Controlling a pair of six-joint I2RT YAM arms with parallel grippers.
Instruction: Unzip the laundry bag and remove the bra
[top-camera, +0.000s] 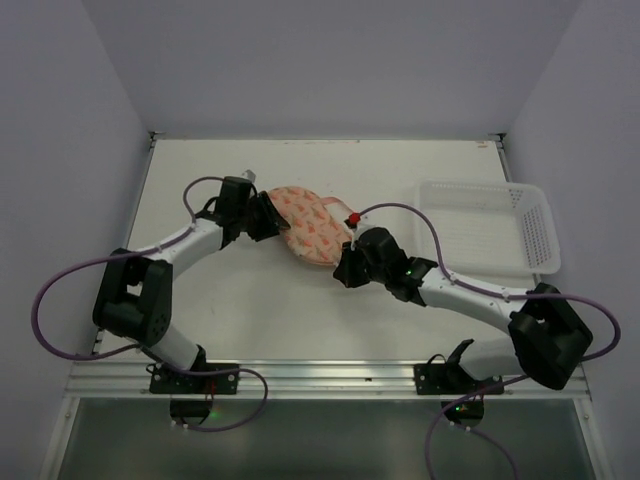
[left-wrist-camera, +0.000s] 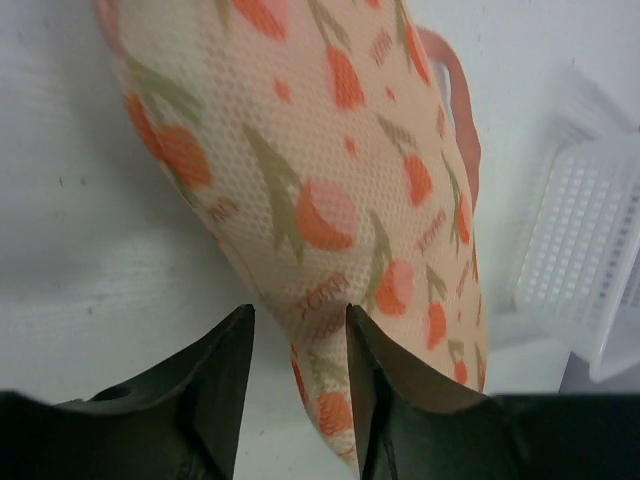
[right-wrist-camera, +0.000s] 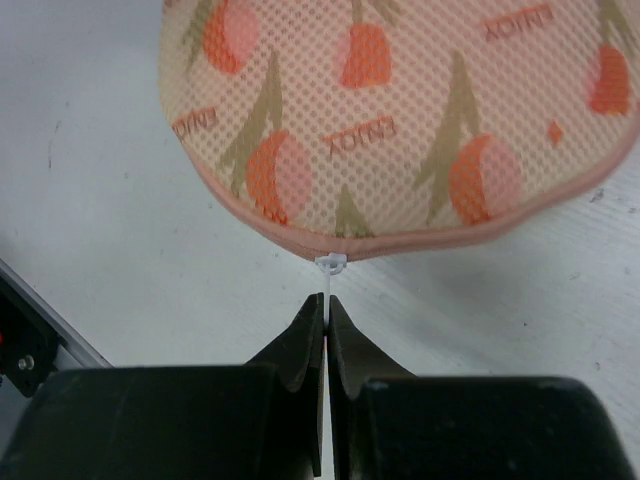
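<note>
The peach-pink, peanut-shaped mesh laundry bag (top-camera: 308, 228) with orange-red and green print lies mid-worktop (top-camera: 260, 310), left of the white plastic lattice basket (top-camera: 540, 235). My left jaws stand spread at its left long edge. My right jaws are pressed together, pinching its small white zip pull (right-wrist-camera: 329, 266).

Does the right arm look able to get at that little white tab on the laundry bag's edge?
Likely yes: the right gripper appears closed on the white tab at the laundry bag's pink trim, with nothing in between.
</note>
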